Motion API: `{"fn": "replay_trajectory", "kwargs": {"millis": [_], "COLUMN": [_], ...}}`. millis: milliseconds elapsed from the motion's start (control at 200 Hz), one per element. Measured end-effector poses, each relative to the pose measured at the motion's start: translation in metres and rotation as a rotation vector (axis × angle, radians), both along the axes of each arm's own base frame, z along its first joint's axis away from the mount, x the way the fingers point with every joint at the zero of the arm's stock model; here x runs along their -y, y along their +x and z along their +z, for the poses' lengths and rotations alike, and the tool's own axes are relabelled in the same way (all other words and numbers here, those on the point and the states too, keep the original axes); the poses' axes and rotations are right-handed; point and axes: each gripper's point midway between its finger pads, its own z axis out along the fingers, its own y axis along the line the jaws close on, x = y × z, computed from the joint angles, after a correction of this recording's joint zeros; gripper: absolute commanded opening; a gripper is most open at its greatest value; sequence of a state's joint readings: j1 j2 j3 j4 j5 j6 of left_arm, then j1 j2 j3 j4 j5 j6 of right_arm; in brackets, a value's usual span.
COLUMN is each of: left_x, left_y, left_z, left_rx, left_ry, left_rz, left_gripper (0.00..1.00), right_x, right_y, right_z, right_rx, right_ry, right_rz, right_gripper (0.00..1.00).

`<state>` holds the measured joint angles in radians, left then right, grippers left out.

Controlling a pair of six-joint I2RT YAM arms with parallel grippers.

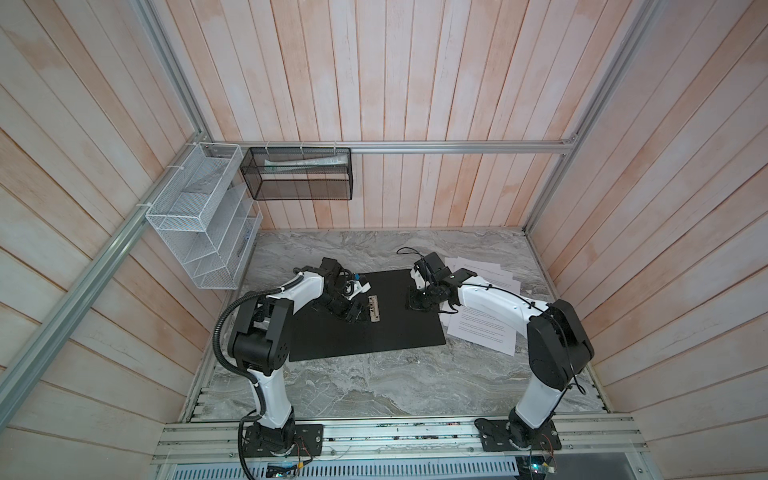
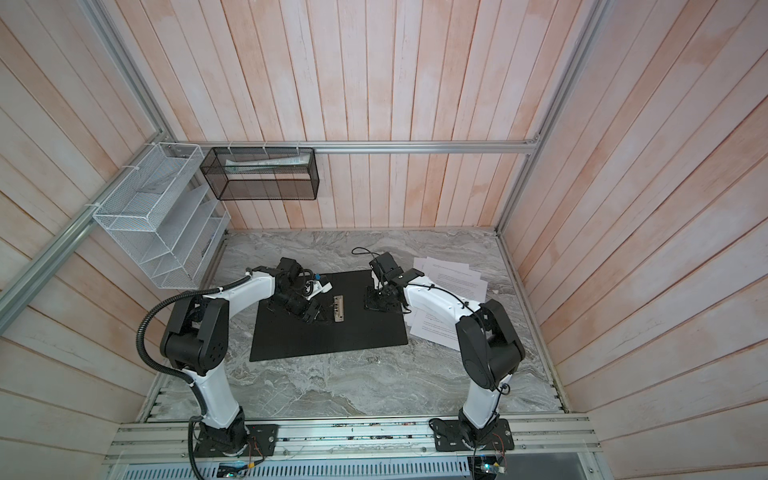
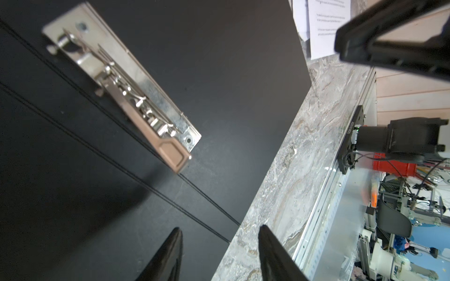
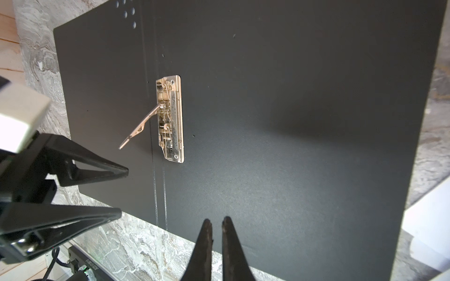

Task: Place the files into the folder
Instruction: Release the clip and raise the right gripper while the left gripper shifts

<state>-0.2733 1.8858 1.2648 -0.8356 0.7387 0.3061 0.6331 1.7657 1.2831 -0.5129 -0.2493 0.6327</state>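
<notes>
Probably light, limp and slippery, the files (image 1: pixel 482 328) want pinching at a loose corner beside the folder (image 1: pixel 395 328); left tool (image 3: pixel 220 226) is spread, right tool (image 4: pixel 216 219) pressed together, both empty.

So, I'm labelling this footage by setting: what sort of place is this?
Probably a lab test booth staged as an office desk: arms bolted to an aluminium rail, a wall-hung white wire rack, lab equipment beyond.
</notes>
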Motion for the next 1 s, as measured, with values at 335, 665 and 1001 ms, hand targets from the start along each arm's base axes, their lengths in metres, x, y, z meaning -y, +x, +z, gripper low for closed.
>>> {"fn": "replay_trajectory", "kwargs": {"millis": [335, 665, 1001], "left_x": [0.006, 0.016, -0.013], "left_y": [0.031, 0.051, 0.060], "left_z": [0.000, 0.018, 0.092], "left_rx": [0.119, 0.153, 0.378], "left_ry": [0.049, -0.004, 0.017], "left_rz": [0.042, 0.095, 0.239], "left_gripper": [0.54, 0.54, 0.50], "right_x": [0.005, 0.001, -0.056], "right_y": [-0.007, -0.010, -0.018], "right_z": [0.025, 0.029, 0.003], "right_rx": [0.047, 0.051, -0.030], "right_ry": [0.047, 0.089, 0.190], "right_rz": [-0.011, -0.004, 0.147], "right_gripper": [0.10, 0.08, 0.01]}}
